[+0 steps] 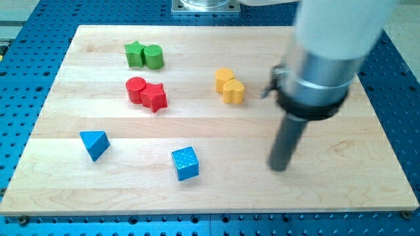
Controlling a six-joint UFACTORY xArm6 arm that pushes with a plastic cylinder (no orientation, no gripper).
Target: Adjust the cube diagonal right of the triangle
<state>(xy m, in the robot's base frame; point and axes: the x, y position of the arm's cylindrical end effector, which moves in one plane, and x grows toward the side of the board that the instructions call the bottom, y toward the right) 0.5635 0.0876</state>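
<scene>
A blue cube [185, 163] lies near the view's bottom, at the middle of the wooden board [79, 190]. A blue triangle [94, 143] lies to its left and slightly higher. My tip [279, 168] rests on the board well to the right of the cube, at about the same height in the view, not touching any block. The arm's white and grey body rises above it at the view's top right.
A green star [134, 54] and green cylinder [154, 57] touch at the top left. A red cylinder [136, 89] and red star [155, 97] touch below them. Two yellow blocks [229, 85] touch near the middle, left of the arm.
</scene>
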